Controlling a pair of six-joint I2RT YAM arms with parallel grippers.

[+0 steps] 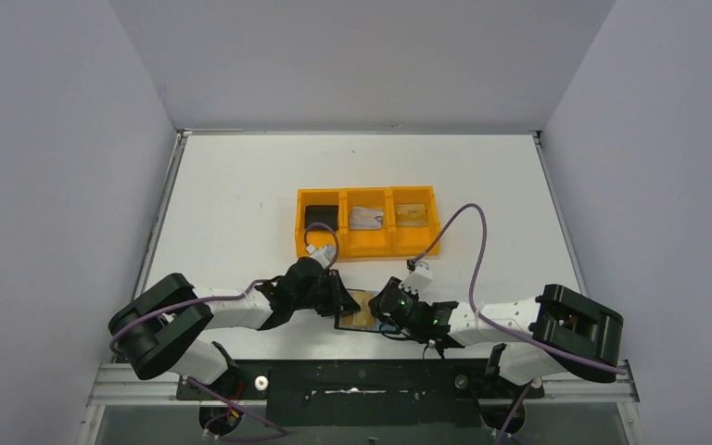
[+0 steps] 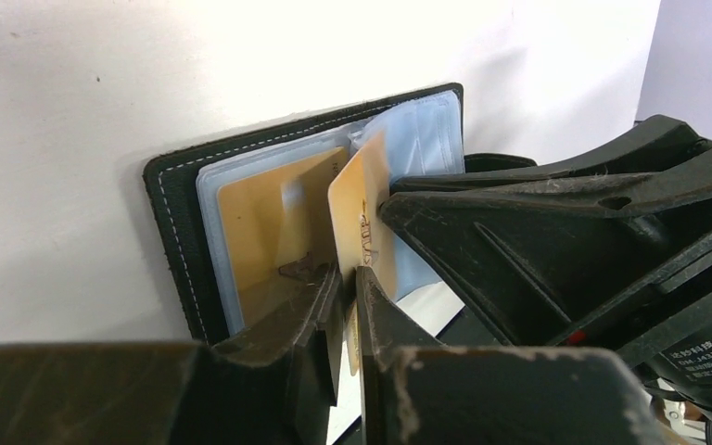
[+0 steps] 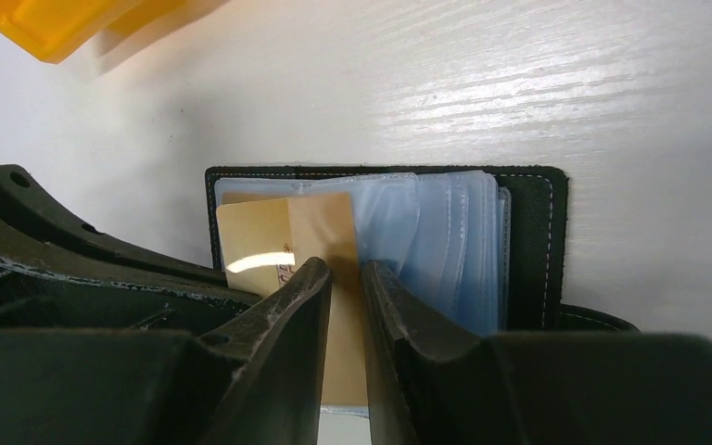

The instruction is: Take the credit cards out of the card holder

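- Checking progress: the orange tray (image 1: 371,250) holds a silvery-grey card (image 1: 366,218) in its middle compartment and a tray gold card (image 1: 413,214) in its right one. I judge those two done.
- Card holder (image 2: 171,241) lies open and flat on the table (image 1: 241,185), near the front edge. It sits between my two arms and apart from the tray.
- Left gripper (image 2: 348,278): fingers pinched together on a loose gold card (image 2: 362,204), which stands partly out of its sleeve.
- Right gripper (image 3: 348,269): a narrow gap with the same card showing in it. I cannot tell whether the pads bear on it.
- Left to do, by my reading: free this card, then the pocketed gold card (image 2: 260,232), which sits fully sleeved.
- Holder look: black cover, pale stitching, clear blue-tinted sleeves fanned out.
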